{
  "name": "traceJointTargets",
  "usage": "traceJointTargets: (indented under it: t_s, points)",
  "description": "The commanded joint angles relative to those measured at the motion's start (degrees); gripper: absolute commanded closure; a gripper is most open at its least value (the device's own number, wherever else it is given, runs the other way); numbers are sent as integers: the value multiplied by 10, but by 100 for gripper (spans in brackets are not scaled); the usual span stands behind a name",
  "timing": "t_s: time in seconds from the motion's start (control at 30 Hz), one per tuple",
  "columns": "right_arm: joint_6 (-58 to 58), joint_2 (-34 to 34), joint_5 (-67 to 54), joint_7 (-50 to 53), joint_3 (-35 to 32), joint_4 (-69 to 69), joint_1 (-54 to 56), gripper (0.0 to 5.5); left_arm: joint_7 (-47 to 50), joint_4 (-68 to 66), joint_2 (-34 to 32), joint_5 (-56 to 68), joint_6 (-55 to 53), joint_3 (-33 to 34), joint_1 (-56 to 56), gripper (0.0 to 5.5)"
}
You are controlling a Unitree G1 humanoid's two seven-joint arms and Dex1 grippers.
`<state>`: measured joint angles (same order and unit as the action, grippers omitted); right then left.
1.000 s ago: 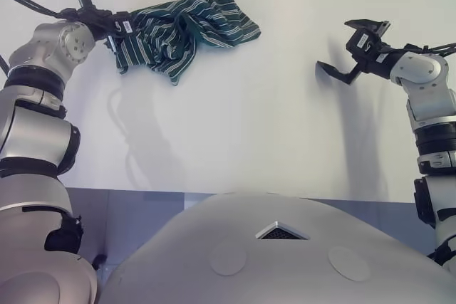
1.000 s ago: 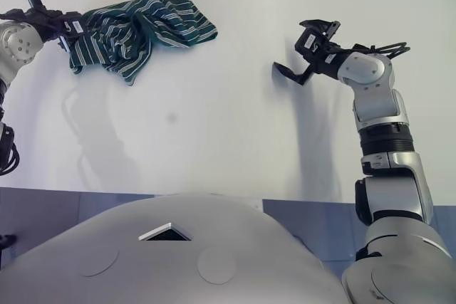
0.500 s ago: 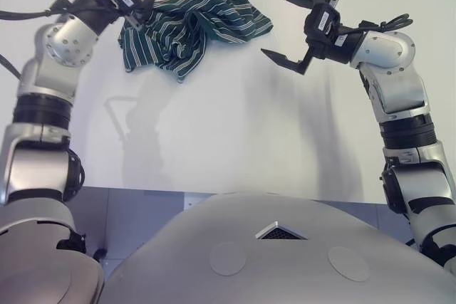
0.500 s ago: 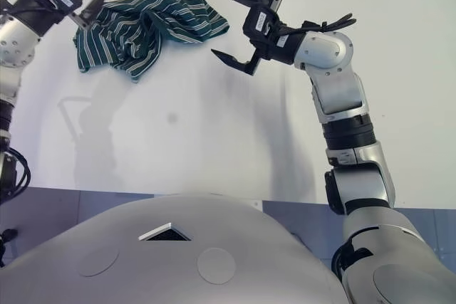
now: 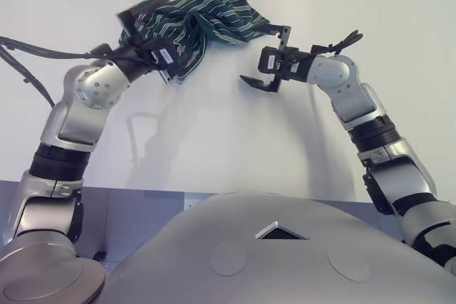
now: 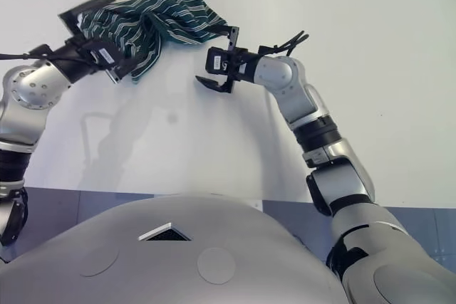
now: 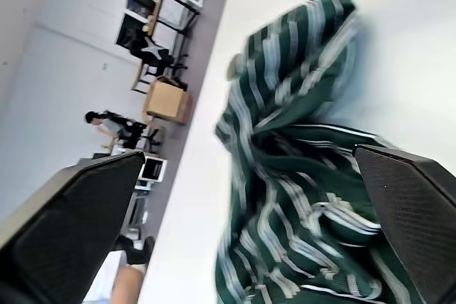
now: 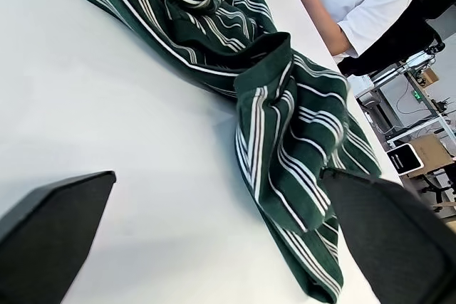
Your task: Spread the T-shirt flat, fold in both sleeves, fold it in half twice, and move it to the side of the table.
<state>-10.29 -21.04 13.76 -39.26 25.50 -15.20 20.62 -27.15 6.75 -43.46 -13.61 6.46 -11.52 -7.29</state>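
— State of the left gripper point(image 5: 147, 46)?
— Spread wide. In the left wrist view its two dark fingers point(image 7: 71, 226) stand far apart with striped cloth between them. It holds nothing; contact with the cloth cannot be confirmed.
— And the right gripper point(image 5: 263, 53)?
— Also spread wide, holding nothing. It hangs just beside the cloth's right-hand edge, over bare table point(image 5: 214, 147). The upper finger is close to the fabric; whether it touches cannot be told.
— Location of the T-shirt point(image 5: 203, 16)?
— Far part of the white table, between the two grippers. Green with pale stripes, crumpled in a heap, not spread, no fold made.
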Motion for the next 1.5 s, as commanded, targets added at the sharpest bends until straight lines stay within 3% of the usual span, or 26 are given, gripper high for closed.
traceJointTargets:
  t_s: [0.03,0.23,0.43,0.73,0.8,1.2,1.5]
  points:
    - [-9,19,12,21,-1,-14,24,72,-8,7,8,16,-9,29,-8,10]
    - [-15,76,42,114,-13,-89,82,202,-65,-62,-32,-9,19,16,5,10]
    - [-31,83,65,115,14,-128,75,313,-92,-85,-29,-6,39,20,-4,10]
    - [-41,84,71,119,16,-160,83,322,-92,-129,-19,-48,69,-8,-14,10]
    - [-44,85,74,122,17,-168,84,325,-91,-136,-9,-46,78,-12,-21,48]
    - [-56,95,79,159,9,-219,101,549,-48,-203,4,-59,141,1,-60,262]
    - [-62,101,79,180,-4,-243,119,550,-70,-260,5,-64,170,-23,-69,417]
